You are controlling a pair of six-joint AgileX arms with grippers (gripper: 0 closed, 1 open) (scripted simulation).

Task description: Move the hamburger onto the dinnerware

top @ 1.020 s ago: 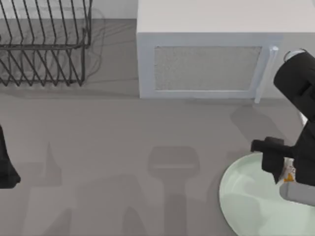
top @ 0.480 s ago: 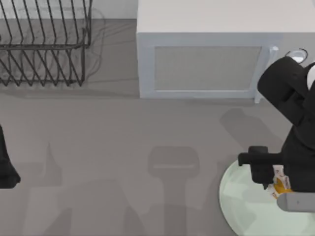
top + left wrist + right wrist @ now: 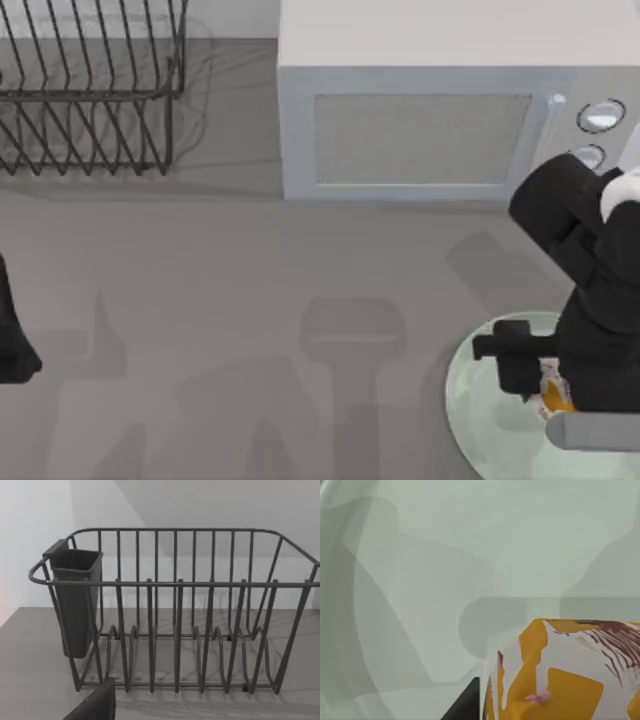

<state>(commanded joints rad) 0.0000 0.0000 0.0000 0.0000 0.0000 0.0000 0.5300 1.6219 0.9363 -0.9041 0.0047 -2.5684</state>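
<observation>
Hovering over the dinnerware [image 3: 475, 420], the right gripper [image 3: 550, 388] had its fingers clamped on the hamburger [image 3: 553, 392].

The hamburger [image 3: 570, 680], orange-yellow and white, sits close above the pale green plate [image 3: 445, 555].

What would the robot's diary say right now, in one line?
right pincer: holding hamburger | over plate | not released | left arm: parked at table's left edge
</observation>
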